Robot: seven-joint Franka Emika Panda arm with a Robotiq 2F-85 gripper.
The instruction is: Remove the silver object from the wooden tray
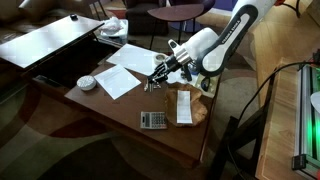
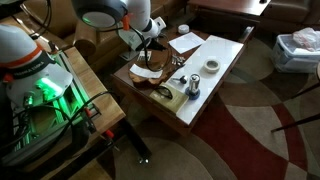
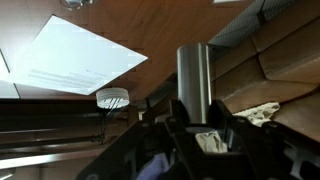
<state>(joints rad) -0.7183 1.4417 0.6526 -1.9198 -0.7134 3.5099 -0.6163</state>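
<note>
The gripper (image 3: 195, 118) is closed tight on the silver object (image 3: 193, 72), which sticks straight up between its two fingers in the wrist view, and I think it squeezes hard so the thing cannot slip out. It hangs in the air above the dark table (image 1: 120, 125), near the big white sheet (image 1: 122, 80) and off to the side of the wooden tray (image 1: 203, 112), so the object is out of the tray. The silver object looks smooth, round and shiny grey, like a little stick.

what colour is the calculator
The calculator is grey; it shows best in an exterior view.
</note>
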